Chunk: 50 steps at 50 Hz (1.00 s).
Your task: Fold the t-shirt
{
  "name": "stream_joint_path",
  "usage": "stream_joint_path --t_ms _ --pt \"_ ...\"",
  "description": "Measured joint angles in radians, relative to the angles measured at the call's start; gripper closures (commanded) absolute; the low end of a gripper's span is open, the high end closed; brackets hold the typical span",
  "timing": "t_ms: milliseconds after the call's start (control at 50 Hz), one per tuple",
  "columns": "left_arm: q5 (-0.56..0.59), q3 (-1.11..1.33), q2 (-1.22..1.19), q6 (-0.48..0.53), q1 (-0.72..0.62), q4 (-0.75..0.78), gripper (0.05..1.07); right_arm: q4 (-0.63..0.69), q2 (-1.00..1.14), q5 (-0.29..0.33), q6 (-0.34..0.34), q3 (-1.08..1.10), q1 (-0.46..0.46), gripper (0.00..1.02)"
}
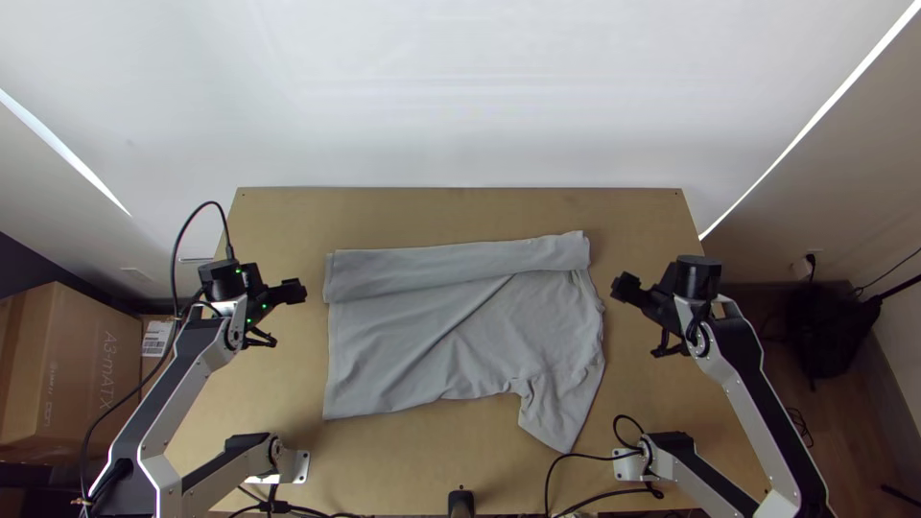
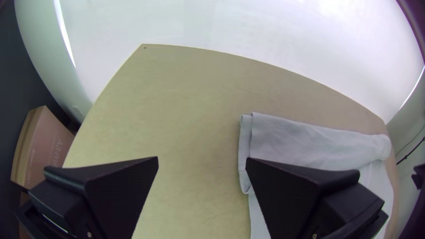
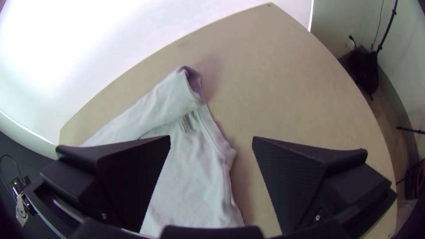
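Fingers wide apart and empty, my left gripper (image 1: 279,317) and right gripper (image 1: 642,318) flank the part-folded t-shirt (image 1: 413,336); a cardboard box (image 1: 82,369) stands at left.

Light (image 1: 815,114) is edging a white backdrop (image 1: 460,96) behind the table (image 1: 460,209); a cardboard box (image 1: 86,364) is standing at left, wooden floor (image 1: 857,432) is showing at right.

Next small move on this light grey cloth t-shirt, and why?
Probably lower the open, empty right gripper onto the tip of the near sleeve to turn it inward: the t-shirt's far side lies folded over in a long band, while that sleeve sticks out past the body, unfolded.
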<state>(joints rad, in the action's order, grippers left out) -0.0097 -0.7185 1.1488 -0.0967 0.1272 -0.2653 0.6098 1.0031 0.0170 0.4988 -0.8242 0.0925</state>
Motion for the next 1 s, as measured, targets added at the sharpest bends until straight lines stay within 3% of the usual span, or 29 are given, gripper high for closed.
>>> stream_joint_path --t_ms 60,260,360,480,520,1000 --pt "0.003 -0.023 -0.013 0.003 0.018 -0.041 0.10 0.098 -0.019 0.024 0.019 0.000 -0.002 0.04" --pt "0.026 -0.088 -0.076 0.011 0.037 -0.141 0.10 0.295 -0.038 0.079 0.041 0.028 0.047 0.06" --pt "0.029 -0.104 -0.106 0.011 0.037 -0.168 0.10 0.314 -0.048 0.101 0.040 0.076 0.069 0.20" --pt "0.029 -0.113 -0.122 0.011 0.037 -0.194 0.10 0.320 -0.049 0.107 0.026 0.119 0.069 0.46" --pt "0.029 -0.114 -0.126 0.011 0.037 -0.201 0.10 0.319 -0.049 0.107 0.024 0.131 0.069 0.49" --pt "0.029 -0.148 -0.136 0.011 0.021 -0.248 0.10 0.259 0.030 0.150 0.021 0.220 0.084 0.49"
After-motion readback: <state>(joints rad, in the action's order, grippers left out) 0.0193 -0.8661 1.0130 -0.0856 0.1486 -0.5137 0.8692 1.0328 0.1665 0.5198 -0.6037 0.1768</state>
